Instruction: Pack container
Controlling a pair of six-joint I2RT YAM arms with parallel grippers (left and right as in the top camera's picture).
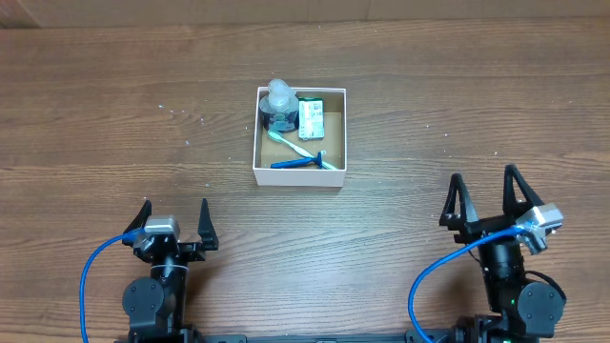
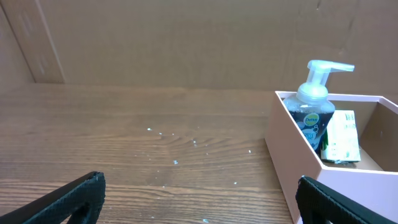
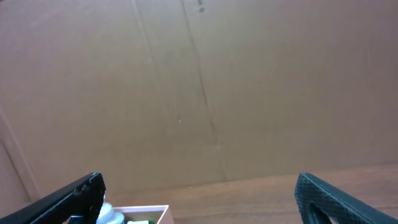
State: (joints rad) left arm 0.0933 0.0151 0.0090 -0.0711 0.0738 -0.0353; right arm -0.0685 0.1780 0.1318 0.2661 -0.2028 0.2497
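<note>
Sitting near front tabletop (image 1: 114, 114) edge: left pincer (image 1: 174, 206) and right pincer (image 1: 484, 176), both spread wide. Well apart from container (image 1: 300, 179), wood stretch lying between.

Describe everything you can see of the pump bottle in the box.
The pump bottle stands upright in the far-left corner of the container, close against its white walls. Its body looks like clear plastic, dark with its contents, and bears a blue-and-white label. The pump head on top is pale and translucent, its nozzle pointing right in the left wrist view. A green-and-white packet sits right beside it; whether they touch cannot be told.
</note>
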